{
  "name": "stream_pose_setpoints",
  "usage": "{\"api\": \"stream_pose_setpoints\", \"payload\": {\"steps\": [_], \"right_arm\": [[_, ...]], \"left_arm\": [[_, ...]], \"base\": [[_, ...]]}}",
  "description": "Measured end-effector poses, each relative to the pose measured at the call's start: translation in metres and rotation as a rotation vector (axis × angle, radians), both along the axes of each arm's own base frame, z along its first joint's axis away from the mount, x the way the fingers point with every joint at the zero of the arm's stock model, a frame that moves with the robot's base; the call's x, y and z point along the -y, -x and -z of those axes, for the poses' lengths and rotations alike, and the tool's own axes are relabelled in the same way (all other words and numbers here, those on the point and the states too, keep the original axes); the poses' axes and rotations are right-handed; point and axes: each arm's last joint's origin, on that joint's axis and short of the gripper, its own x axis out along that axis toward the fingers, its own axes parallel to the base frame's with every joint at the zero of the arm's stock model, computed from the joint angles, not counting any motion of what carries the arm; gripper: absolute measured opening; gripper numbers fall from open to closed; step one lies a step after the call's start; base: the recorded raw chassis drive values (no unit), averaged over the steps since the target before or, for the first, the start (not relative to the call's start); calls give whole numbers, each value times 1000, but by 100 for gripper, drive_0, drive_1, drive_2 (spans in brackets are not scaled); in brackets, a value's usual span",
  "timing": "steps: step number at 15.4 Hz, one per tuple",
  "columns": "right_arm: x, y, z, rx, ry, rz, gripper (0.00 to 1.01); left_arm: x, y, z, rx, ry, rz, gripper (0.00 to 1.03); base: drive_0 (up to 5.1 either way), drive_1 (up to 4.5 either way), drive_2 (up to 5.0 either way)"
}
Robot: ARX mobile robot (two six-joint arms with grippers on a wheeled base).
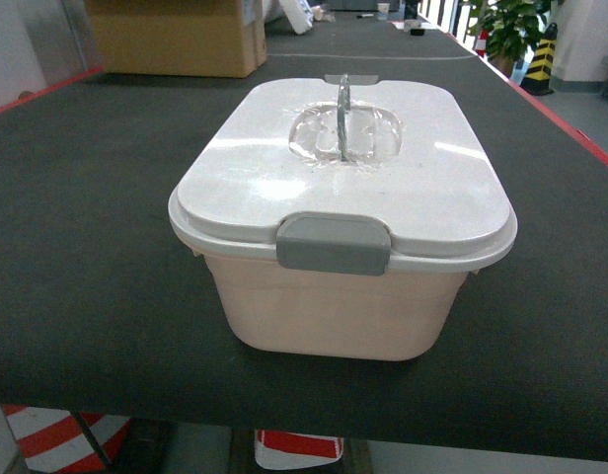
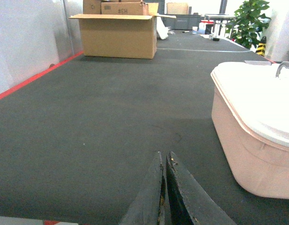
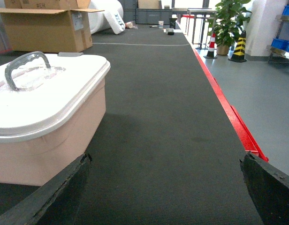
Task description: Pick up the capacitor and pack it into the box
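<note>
One pink box (image 1: 334, 306) sits mid-table w/ lid (image 1: 343, 178) clasped; no capacitor visible. Left gripper (image 2: 164, 187) clenched at box's 9 o'clock, right gripper (image 3: 163, 187) spread wide at 3. Risk: packing fails b/c lid blocks entry.

i saw the box (image 1: 334, 306), a pale pink tub, sitting upright on the dark mat, white lid on and its grey clasp facing me.

A brown cardboard carton (image 1: 176, 37) is sitting open at the far left of the dark table (image 1: 87, 247); a potted plant (image 1: 506, 28) is standing beyond
</note>
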Motion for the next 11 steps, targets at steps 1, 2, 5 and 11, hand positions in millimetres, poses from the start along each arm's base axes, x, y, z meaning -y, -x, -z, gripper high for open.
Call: {"api": "stream_pose_setpoints", "payload": {"steps": [1, 2, 5, 11], "right_arm": [[0, 0, 0, 0, 0, 0, 98], [0, 0, 0, 0, 0, 0, 98], [0, 0, 0, -1, 0, 0, 98], [0, 0, 0, 0, 0, 0, 98]], "left_arm": [[0, 2, 1, -14, 0, -1, 2], [0, 7, 6, -53, 0, 2, 2], [0, 11, 3, -11, 0, 0, 2], [0, 11, 4, -16, 0, 0, 99]], "base": [[0, 0, 0], [0, 0, 0], [0, 0, 0], [0, 0, 0]]}}
